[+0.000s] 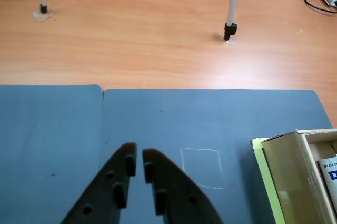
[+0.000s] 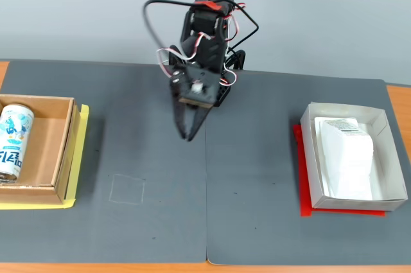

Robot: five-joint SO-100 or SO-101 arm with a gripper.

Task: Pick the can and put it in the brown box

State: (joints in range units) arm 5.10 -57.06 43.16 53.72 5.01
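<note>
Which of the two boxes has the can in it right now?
The brown box on the left of the fixed view: the can lies on its side inside it. The white tray on the right holds only a white packet.

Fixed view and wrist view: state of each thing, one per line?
can: lying in the brown box, not held.
brown box: open-topped, on yellow sheet.
gripper: fingers nearly closed, empty, above the mat.
white packet: lying in the white paper tray.
white paper tray: open-topped, on red sheet.

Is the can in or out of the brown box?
In: the can lies on its side inside the brown box.
</note>
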